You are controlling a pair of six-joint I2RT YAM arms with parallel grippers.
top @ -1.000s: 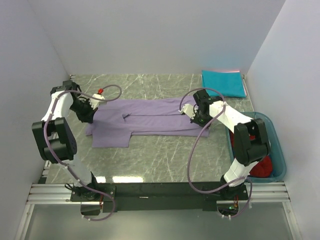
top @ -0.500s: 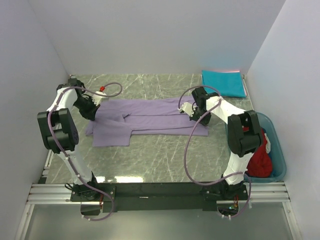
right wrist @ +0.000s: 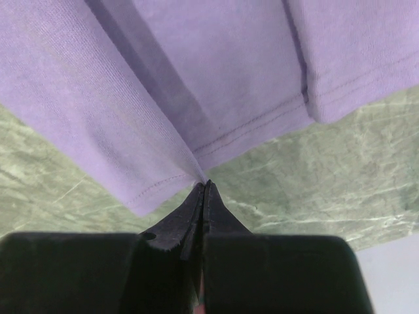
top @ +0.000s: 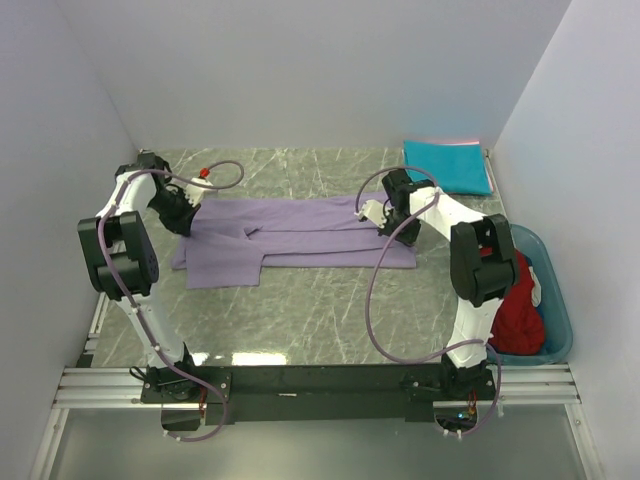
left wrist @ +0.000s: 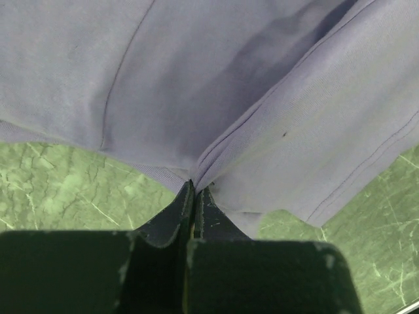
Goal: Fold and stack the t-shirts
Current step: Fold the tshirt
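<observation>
Marble desk (top: 320, 310): left fingers (left wrist: 173, 212) and right fingers (right wrist: 186, 216), clamped on ends of the lavender t-shirt (top: 300, 230), have drawn it taut toward the desk's far edge.

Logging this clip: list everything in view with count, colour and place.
lavender shirt: 1, light purple, spread across the table's middle
teal shirt: 1, teal, folded, far right corner
red shirt: 1, dark red, bunched in the bin
bin: 1, translucent teal, right edge of the table
table: 1, green-grey marble pattern
cables: 2, mauve, one looping off each arm
left arm: 1, white and black, jaws shut on the lavender shirt's left end
right arm: 1, white and black, jaws shut on the lavender shirt's right end
</observation>
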